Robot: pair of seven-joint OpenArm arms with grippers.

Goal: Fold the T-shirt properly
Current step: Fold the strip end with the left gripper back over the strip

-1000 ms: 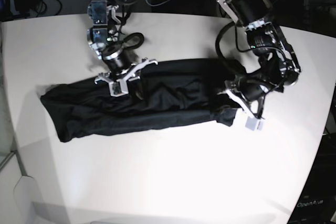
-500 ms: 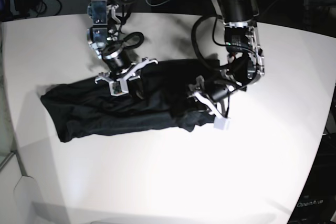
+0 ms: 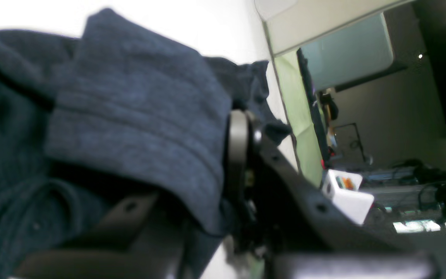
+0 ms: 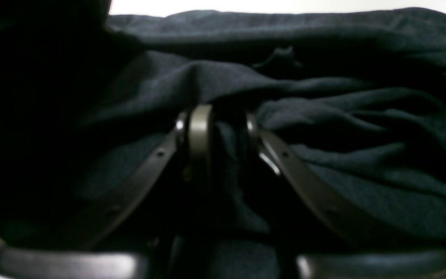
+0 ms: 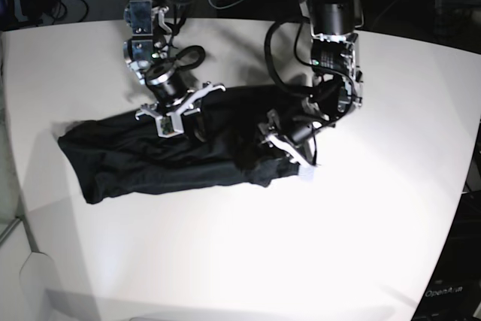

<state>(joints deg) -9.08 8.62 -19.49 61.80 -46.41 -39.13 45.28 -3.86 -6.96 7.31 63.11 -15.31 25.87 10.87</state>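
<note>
One high overview, two close wrist views

The base camera looked down on the worktop (image 5: 225, 246) from 6 o'clock; both wrist cameras sat nearly against the T-shirt (image 5: 150, 159), which all views shared.

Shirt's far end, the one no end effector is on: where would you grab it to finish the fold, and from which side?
Probably the outer corner of the shirt, at the base view's left. That end lies flat and spread on the table, its edge exposed. Come from above at the table's outer side, pinching the edge. The right end effector is closer, and it is part open over the cloth mid-shirt.
</note>
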